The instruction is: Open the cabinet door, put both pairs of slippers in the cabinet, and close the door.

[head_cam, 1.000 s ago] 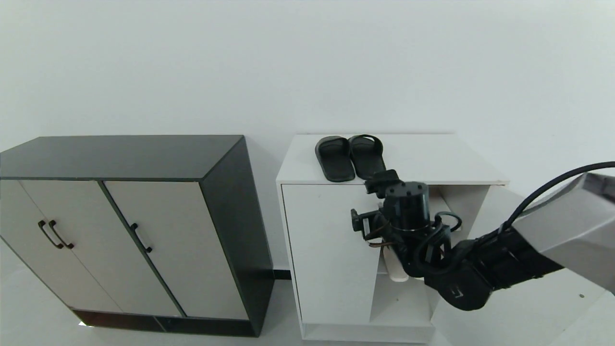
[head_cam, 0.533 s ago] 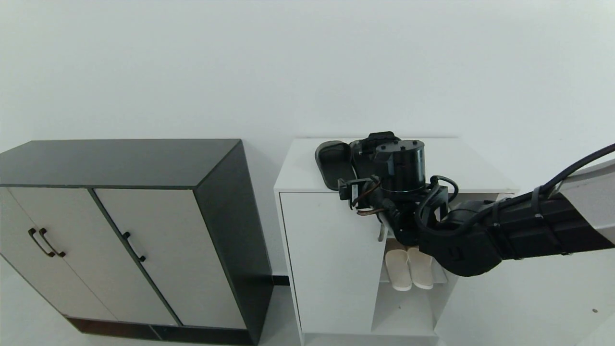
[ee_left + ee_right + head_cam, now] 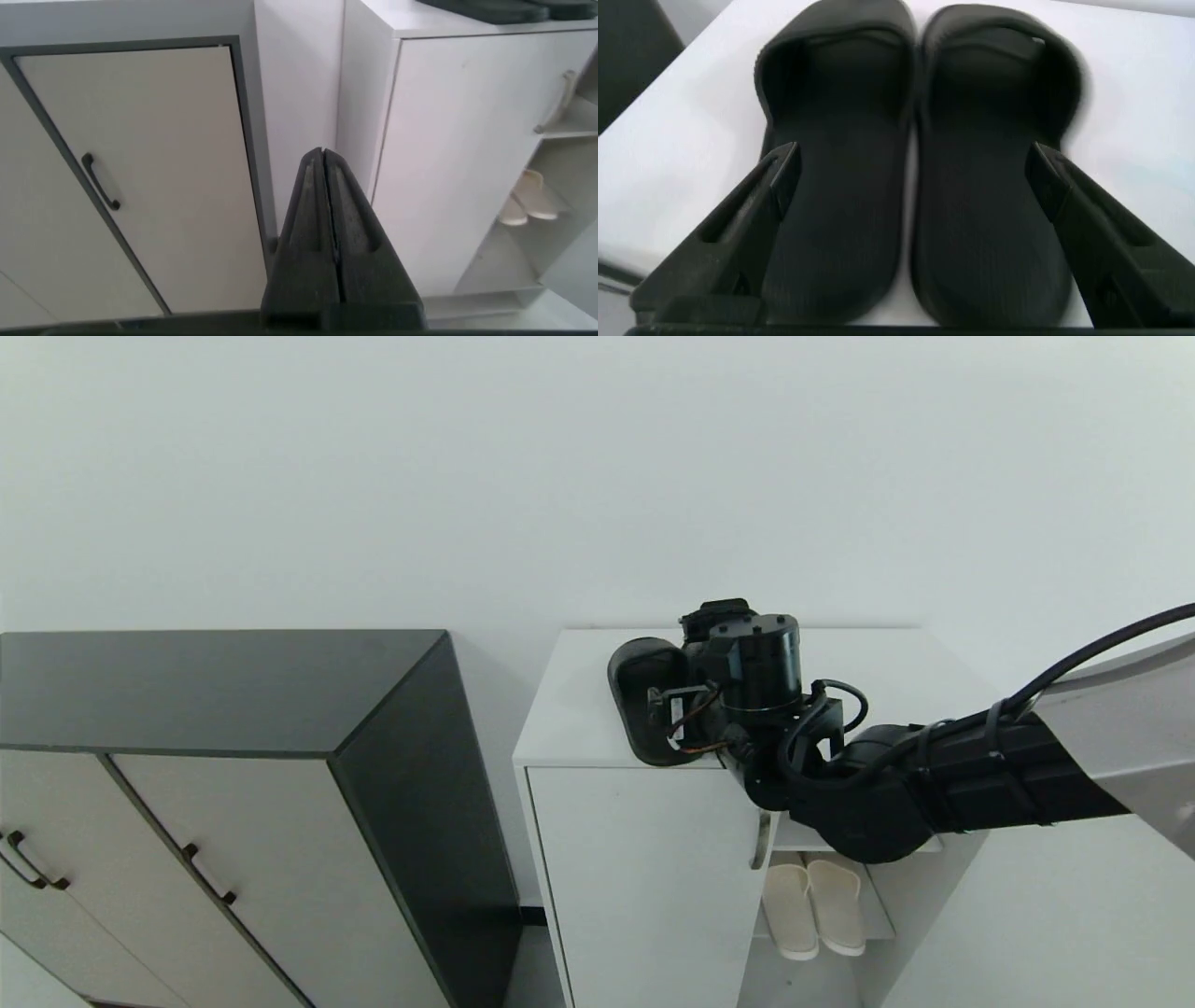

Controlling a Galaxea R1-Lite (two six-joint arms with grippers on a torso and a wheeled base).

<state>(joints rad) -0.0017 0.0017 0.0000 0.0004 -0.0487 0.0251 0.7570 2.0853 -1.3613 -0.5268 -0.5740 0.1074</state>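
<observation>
In front of the dark cabinet the left gripper is held pinched together | atop the white cabinet the black slippers are flanked by the right gripper, fingers spread wide | white slippers are shelved inside.

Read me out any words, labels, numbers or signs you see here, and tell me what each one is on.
No text here can be read.
The black slippers, white slippers, white cabinet and dark cabinet: plain surfaces, no print showing.
A small pale patch on the right arm's wrist: too small to tell whether it bears any print.
</observation>
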